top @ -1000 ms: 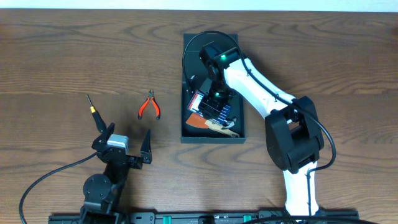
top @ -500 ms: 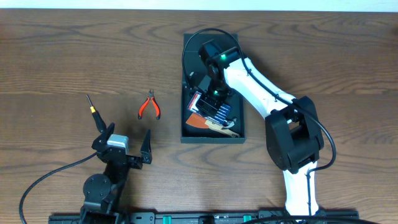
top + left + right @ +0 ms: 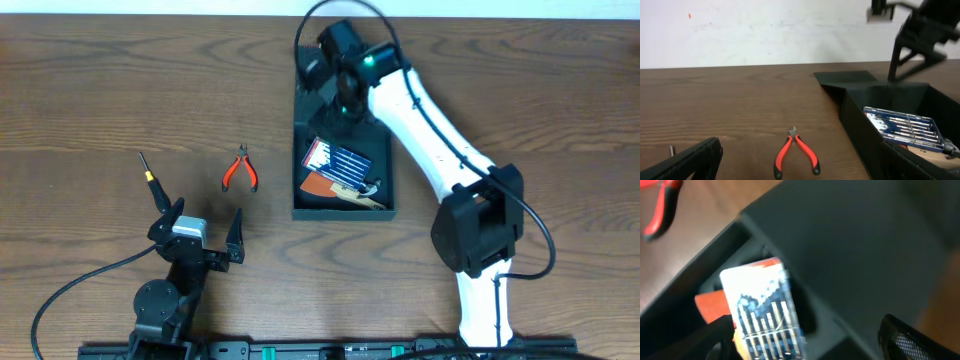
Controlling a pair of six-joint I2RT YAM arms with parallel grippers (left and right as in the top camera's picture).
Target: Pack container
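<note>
The box (image 3: 344, 214) sits near centre, toward twelve o'clock, a bit set (image 3: 336, 160) inside. The right end effector (image 3: 807, 321) hangs released over its twelve-o'clock end. The left end effector (image 3: 200, 228), also released, waits at seven o'clock, nearest the unpacked pliers (image 3: 240, 171).

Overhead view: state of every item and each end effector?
container: open, flap lid folded back.
blue tool pack: inside the container, lying flat.
red pliers: on the table, outside the container.
screwdriver: on the table, unpacked.
left end effector: open, empty.
right end effector: open, empty, above the container.
</note>
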